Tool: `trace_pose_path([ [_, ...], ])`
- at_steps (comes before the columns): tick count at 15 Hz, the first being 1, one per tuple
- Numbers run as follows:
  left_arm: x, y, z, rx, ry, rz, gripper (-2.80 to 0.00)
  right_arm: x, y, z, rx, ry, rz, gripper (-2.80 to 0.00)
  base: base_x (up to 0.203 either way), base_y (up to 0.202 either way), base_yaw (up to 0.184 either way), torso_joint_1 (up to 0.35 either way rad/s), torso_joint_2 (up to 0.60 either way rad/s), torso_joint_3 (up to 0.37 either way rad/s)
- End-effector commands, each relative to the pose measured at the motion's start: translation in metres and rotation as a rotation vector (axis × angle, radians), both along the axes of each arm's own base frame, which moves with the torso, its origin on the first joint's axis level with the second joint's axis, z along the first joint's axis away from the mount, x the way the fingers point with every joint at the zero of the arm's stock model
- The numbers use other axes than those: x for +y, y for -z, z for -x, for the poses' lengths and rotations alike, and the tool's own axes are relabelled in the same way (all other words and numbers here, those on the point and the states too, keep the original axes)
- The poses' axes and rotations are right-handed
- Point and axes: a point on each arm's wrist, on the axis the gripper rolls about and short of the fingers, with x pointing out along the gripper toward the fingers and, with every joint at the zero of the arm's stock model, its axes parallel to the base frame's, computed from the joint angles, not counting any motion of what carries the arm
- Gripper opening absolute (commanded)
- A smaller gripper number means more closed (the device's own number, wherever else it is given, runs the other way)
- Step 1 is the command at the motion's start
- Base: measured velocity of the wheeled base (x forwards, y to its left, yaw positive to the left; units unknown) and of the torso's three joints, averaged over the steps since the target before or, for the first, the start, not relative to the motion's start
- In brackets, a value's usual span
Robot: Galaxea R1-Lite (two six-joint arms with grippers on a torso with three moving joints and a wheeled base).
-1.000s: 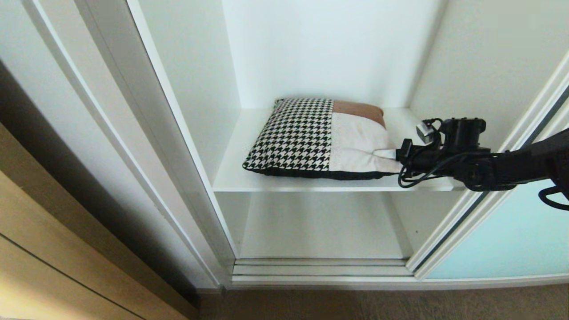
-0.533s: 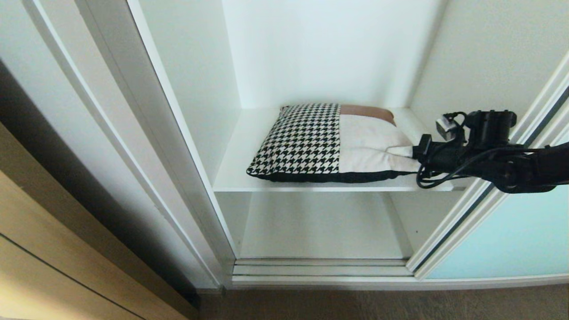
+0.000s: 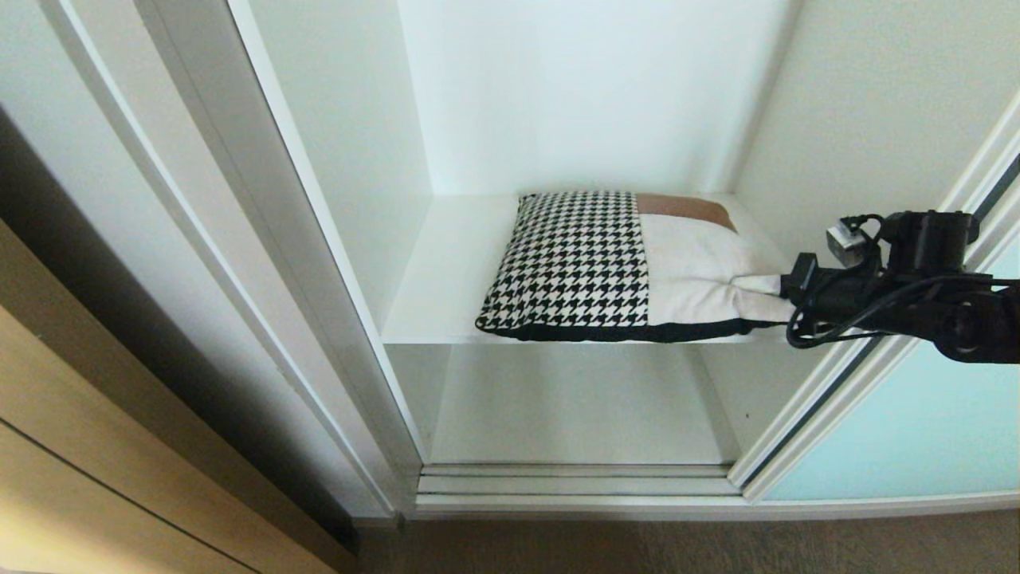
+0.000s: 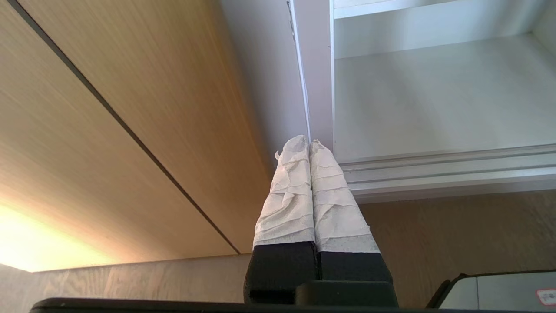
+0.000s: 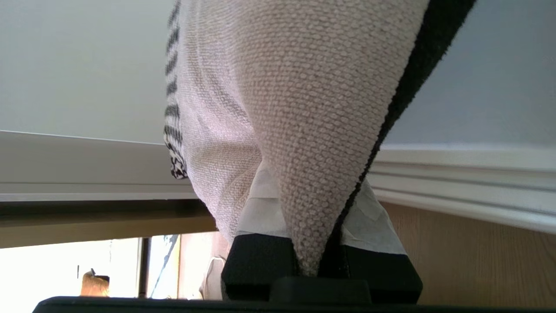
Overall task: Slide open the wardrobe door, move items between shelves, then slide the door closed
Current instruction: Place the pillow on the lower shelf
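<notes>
Jaws on our right gripper (image 3: 766, 282) are clamped on the cream corner of the cushion (image 3: 613, 267), and the wrist view shows the fabric bunched between the taped fingers (image 5: 367, 217). Our left gripper (image 4: 309, 148) has its jaws pressed together on nothing, parked low near the wardrobe's bottom track.

The cushion lies flat on the upper shelf (image 3: 446, 271), toward its right side, with the near edge right along the shelf's front lip and the pinched corner stretched out to the right. A lower shelf (image 3: 574, 406) sits bare underneath. The sliding wardrobe door (image 3: 900, 430) is pushed off to the right, so the opening part looks done.

We reckon we're in the move-the-item step, dragging the cushion off its shelf. Next we need to pull it clear of the lip without the corner slipping out, keep the arm off the door frame just beside it, then bring it down to the lower shelf.
</notes>
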Motion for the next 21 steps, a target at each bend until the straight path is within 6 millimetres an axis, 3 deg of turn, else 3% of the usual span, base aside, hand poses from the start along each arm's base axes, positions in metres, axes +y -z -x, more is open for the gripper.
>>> trace_pose_path([
  [1,0.000,0.000,0.000,0.003,0.002,-0.005,-2.80,-0.004,0.009,0.005,0.029,0.007,-0.002,-2.80,0.000,0.000,0.000,0.000,0.00,0.000],
  [3,0.000,0.000,0.000,0.000,-0.004,-0.005,-2.80,-0.004,0.023,0.010,0.043,-0.005,0.036,-2.80,0.000,0.000,0.000,0.000,0.00,0.000],
  [7,0.000,-0.002,0.000,-0.012,-0.005,0.016,-2.80,-0.003,0.022,0.014,0.045,-0.011,0.043,-2.80,0.000,0.000,0.000,0.000,0.00,0.000],
  [8,0.000,-0.012,0.003,-0.046,-0.005,0.018,-2.80,-0.002,0.023,0.014,0.051,-0.013,0.043,-2.80,0.000,0.000,0.000,0.000,0.00,0.000],
  [10,-0.001,-0.051,0.017,-0.134,0.015,0.014,-2.80,-0.001,0.021,0.013,0.042,-0.017,0.044,-2.80,0.000,0.000,0.000,0.000,0.00,0.000],
  [13,-0.004,-0.095,0.037,-0.079,0.169,0.002,-2.80,0.005,0.020,0.019,0.052,-0.028,0.041,-2.80,0.000,0.000,0.000,0.000,0.00,0.000],
  [14,-0.005,-0.109,0.036,-0.034,0.208,0.005,-2.80,0.005,0.022,0.020,0.059,-0.027,0.040,-2.80,0.000,0.000,0.000,0.000,0.00,0.000],
  [18,-0.006,-0.175,-0.004,0.108,0.295,0.059,-2.80,0.005,0.011,0.024,0.040,-0.016,0.046,-2.80,0.000,0.000,0.000,0.000,0.00,0.000],
  [21,-0.009,-0.216,-0.039,0.196,0.455,0.122,-2.80,0.007,0.019,0.022,0.067,-0.022,0.044,-2.80,0.000,0.000,0.000,0.000,0.00,0.000],
])
